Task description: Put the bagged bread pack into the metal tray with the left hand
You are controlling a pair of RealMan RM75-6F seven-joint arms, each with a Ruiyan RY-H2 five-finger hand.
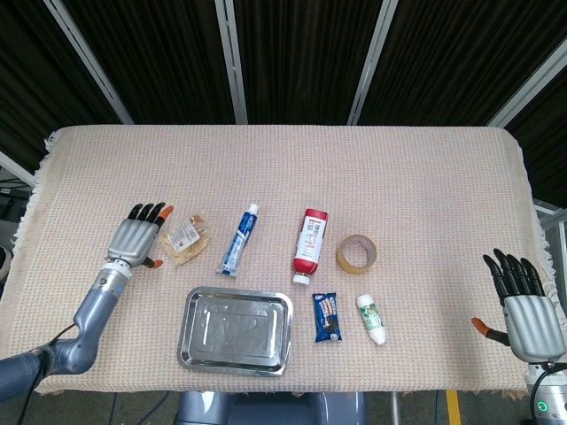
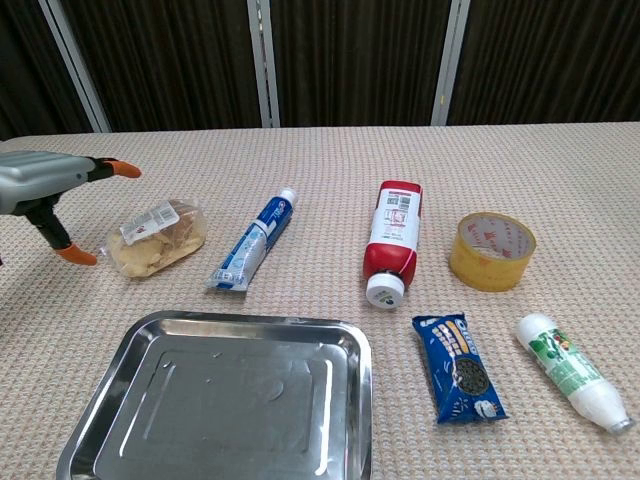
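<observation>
The bagged bread pack (image 1: 186, 239) (image 2: 157, 238) lies on the cloth left of centre, a clear bag with a white label. Below it sits the empty metal tray (image 1: 236, 330) (image 2: 228, 401). My left hand (image 1: 137, 237) (image 2: 45, 190) hovers just left of the bread pack, fingers spread and holding nothing, its orange-tipped fingers close to the bag. My right hand (image 1: 526, 307) stays at the table's right edge, fingers apart and empty; the chest view does not show it.
A blue toothpaste tube (image 1: 239, 239) lies right of the bread. Further right are a red bottle (image 1: 309, 243), a tape roll (image 1: 356, 254), a blue cookie pack (image 1: 327, 317) and a small white bottle (image 1: 372, 319). The tablecloth's front edge (image 1: 372, 388) runs just below the tray.
</observation>
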